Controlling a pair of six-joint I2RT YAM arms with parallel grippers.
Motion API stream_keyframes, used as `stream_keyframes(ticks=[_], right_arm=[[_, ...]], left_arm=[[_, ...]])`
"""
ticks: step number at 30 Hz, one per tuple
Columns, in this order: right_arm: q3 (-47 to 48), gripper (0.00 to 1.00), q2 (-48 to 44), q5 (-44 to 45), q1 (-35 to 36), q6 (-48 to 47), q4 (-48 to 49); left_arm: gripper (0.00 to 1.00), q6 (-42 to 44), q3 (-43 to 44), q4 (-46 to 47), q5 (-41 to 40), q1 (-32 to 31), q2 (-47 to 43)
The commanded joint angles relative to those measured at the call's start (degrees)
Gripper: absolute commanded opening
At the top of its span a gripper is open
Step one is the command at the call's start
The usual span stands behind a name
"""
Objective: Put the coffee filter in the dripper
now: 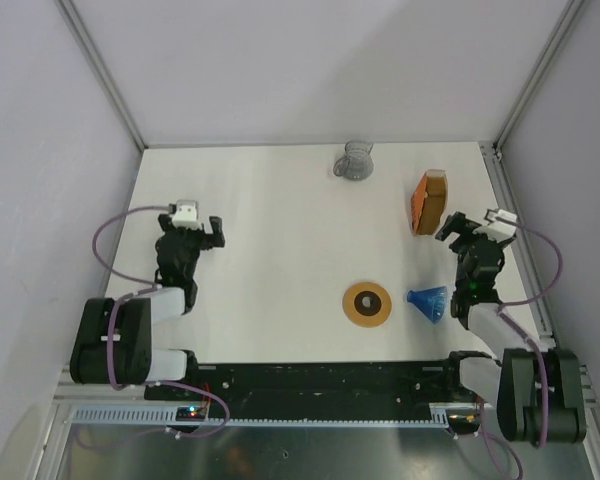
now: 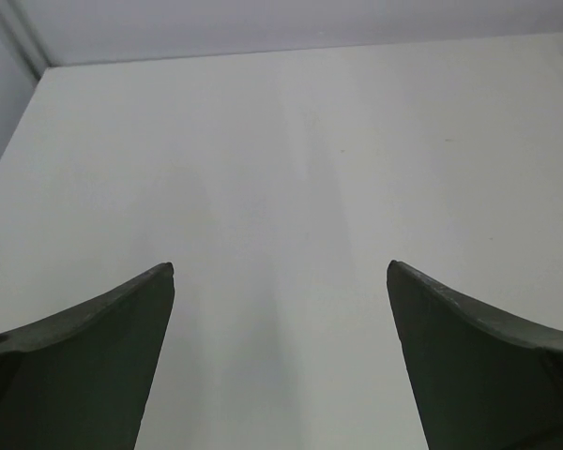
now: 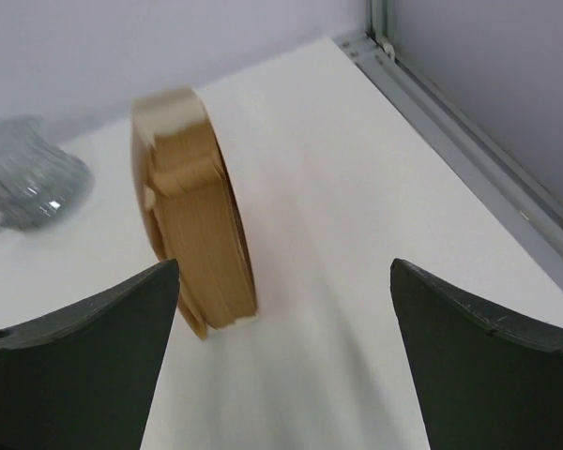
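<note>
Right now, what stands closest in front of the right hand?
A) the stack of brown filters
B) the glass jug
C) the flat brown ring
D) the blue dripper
A: the right wrist view shows the stack of filters just ahead of the open right hand.

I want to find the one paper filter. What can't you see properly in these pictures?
- Coffee filter: the top view is too small to tell one sheet from the filter stack, and the right wrist view blurs the stack.
- Glass jug: cut off by the left edge of the right wrist view.
- Dripper: appears only in the top view, too small to see inside.
</note>
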Motion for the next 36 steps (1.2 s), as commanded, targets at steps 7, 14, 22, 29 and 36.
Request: stream_keyframes(ticks=[7, 14, 22, 29, 36], right_arm=[[7.41, 0.98, -12.76, -13.46, -3.86, 9.19, -17.62], [24.14, 0.98, -7.86, -30.45, -0.51, 1.00, -26.90], [60.33, 0.99, 21.82, -38.42, 12.87, -18.48, -51.37], [95.80, 0.88, 50.26, -45.80, 13.81, -25.15, -74.85], [125.29, 0.92, 71.72, -43.67, 15.20, -29.78, -87.26]], left_arm=[[0.99, 12.26, 27.65, -37.42, 10.49, -10.35, 2.00], [0.99, 9.22, 44.38, -51.52, 20.19, -15.38, 9.15], [0.99, 7.87, 47.87, -57.17, 17.10, -15.44, 10.79], [1.00, 10.90, 45.81, -61.33, 12.67, -15.34, 8.17], [1.00, 12.30, 45.58, -62.34, 11.40, -15.06, 9.07]])
